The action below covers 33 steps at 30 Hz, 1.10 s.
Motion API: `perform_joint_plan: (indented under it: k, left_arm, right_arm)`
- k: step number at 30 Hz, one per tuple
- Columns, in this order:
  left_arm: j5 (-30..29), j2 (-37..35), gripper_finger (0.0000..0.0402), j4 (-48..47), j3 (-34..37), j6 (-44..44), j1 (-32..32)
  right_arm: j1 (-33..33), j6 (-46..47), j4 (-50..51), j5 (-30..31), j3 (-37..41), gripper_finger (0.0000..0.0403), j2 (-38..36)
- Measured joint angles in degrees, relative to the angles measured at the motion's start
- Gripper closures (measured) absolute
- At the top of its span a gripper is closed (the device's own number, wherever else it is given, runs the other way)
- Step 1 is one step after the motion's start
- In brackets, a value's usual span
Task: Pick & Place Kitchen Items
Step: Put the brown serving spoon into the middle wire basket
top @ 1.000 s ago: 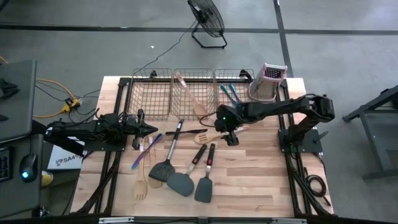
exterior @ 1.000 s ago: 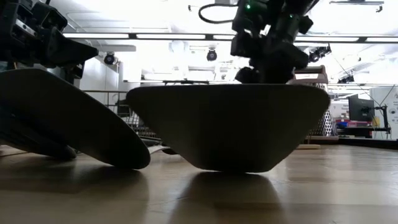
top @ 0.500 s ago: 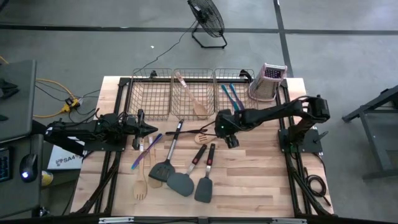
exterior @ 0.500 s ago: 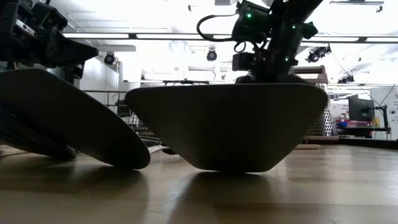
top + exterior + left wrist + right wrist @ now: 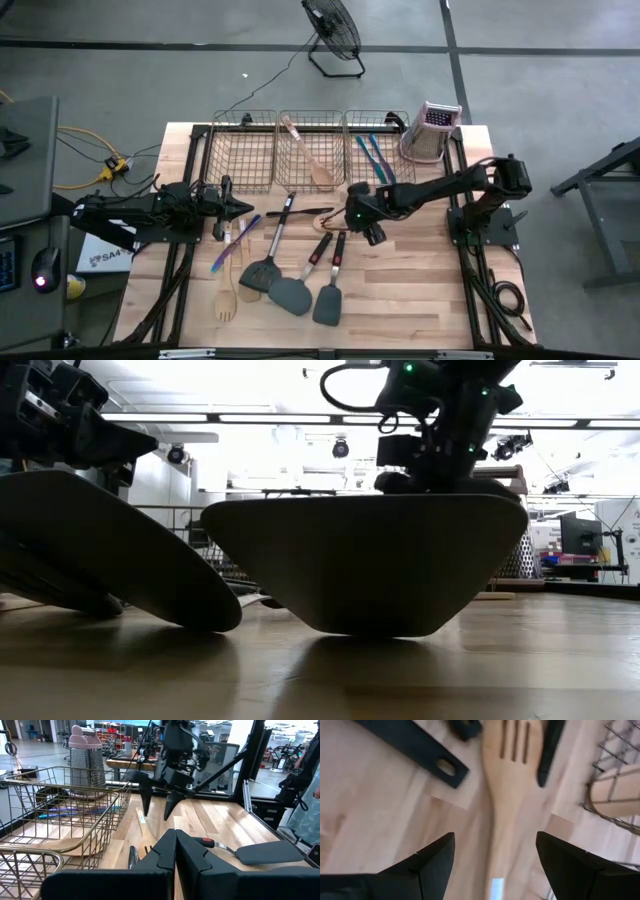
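My right gripper [image 5: 368, 228] hangs open, fingers slanting down, over the handle of a pale slotted wooden spoon [image 5: 512, 755] lying mid-table. The handle runs between the two fingertips [image 5: 437, 860] without touching them. In the left wrist view the right gripper [image 5: 157, 815] hovers clear above that spoon [image 5: 143, 826]. Black-handled tools [image 5: 420, 745] lie beside the spoon's head. Dark grey spatulas [image 5: 292, 294], a wooden fork [image 5: 227, 300] and a purple piece [image 5: 232, 242] lie flat toward the near edge. My left gripper [image 5: 245, 207] waits shut at the table's left.
Three wire baskets [image 5: 243, 152] line the far edge; the middle one holds a wooden spoon [image 5: 305, 150], the right one blue and teal pieces [image 5: 372, 152]. A metal box grater [image 5: 432, 130] stands at the far right. A spatula blade [image 5: 365, 560] fills the low view.
My right gripper has come down and moved toward the table's near edge, rolling at the wrist, and now stands over the slotted spoon's handle. Its fingers have stayed open.
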State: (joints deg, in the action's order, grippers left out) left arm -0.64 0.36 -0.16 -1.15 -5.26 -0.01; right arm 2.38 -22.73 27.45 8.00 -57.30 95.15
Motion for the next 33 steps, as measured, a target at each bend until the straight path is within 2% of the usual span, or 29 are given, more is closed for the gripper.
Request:
perform_joint_plan:
  k: [10, 23, 33]
  left_arm:
    - [0.0, 0.0, 0.0398, 0.02, 0.02, 0.0, -0.02]
    - [0.0, 0.0, 0.0398, 0.0, 0.02, 0.02, -0.02]
    - [0.0, 0.0, 0.0398, 0.0, 0.0, 0.0, 0.0]
  right_arm:
    - [1.4, 1.2, -1.53, -0.62, -0.04, 0.0131, 2.75]
    - [-0.52, 18.13, -3.03, 0.01, -0.06, 0.0131, 5.6]
    - [-1.36, 20.16, -3.01, -0.41, -0.06, 0.0131, 5.6]
